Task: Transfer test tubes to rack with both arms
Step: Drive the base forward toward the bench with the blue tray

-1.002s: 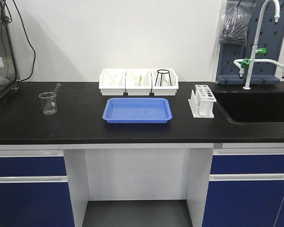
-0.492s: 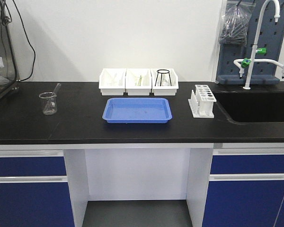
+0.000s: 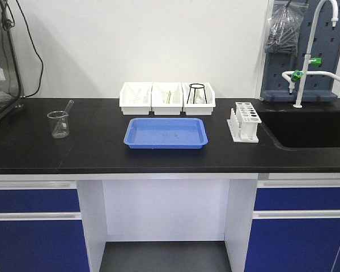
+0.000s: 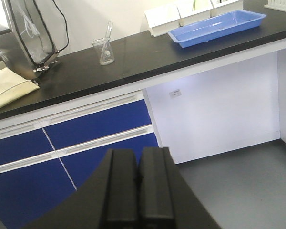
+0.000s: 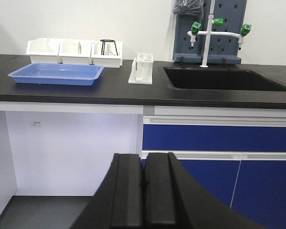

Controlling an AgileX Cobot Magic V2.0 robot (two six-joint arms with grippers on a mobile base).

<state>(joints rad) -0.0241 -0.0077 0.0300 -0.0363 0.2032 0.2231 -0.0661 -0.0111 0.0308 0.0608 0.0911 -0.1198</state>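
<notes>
Benchtop [image 3: 102,148] — rack [image 3: 245,120], beaker [image 3: 58,125] with rod [image 3: 69,105]

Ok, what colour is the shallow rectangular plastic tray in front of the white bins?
The shallow plastic tray is blue, clearest in the front-facing view.

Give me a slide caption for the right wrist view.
Right gripper shut, low before a black bench bearing a blue tray and white rack beside the sink.

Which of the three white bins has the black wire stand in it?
The right bin, nearest the rack: a black wire stand rises above its rim. The middle bin and left bin show no such stand.
</notes>
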